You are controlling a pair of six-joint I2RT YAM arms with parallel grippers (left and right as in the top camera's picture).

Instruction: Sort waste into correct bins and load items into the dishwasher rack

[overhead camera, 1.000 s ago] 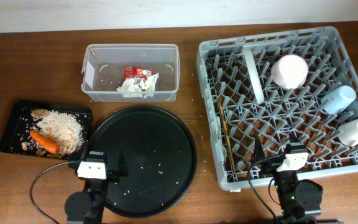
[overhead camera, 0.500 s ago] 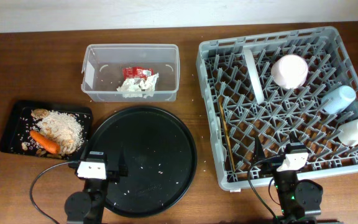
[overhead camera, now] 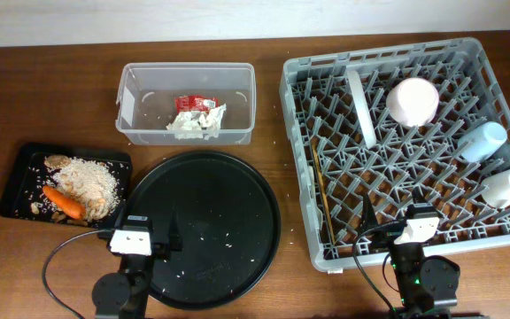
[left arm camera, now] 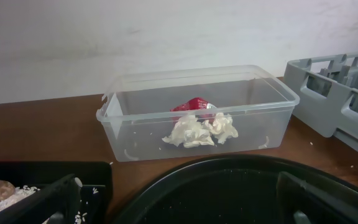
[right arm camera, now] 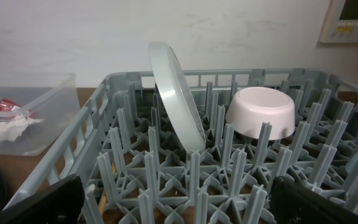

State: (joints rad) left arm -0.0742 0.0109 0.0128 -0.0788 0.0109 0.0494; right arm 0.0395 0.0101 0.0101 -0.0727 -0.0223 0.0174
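Observation:
The grey dishwasher rack [overhead camera: 301, 133] holds an upright plate [overhead camera: 359, 108], an upturned pink bowl [overhead camera: 412, 100], two cups [overhead camera: 483, 140] [overhead camera: 508, 187] and chopsticks [overhead camera: 320, 190]. The clear bin [overhead camera: 127, 102] holds a red wrapper [overhead camera: 196, 104] and crumpled tissue [overhead camera: 195, 123]. The small black tray [overhead camera: 14, 180] holds rice and a carrot [overhead camera: 63, 202]. The round black tray [overhead camera: 237, 266] carries scattered rice grains. My left gripper [overhead camera: 147, 234] is open and empty over the round tray's left edge. My right gripper [overhead camera: 388, 218] is open and empty over the rack's near edge.
The left wrist view shows the clear bin [left arm camera: 197, 112] with tissue [left arm camera: 201, 129] ahead. The right wrist view shows the plate [right arm camera: 176, 93] and bowl [right arm camera: 260, 112] in the rack [right arm camera: 104, 99]. A white wall lies behind the table.

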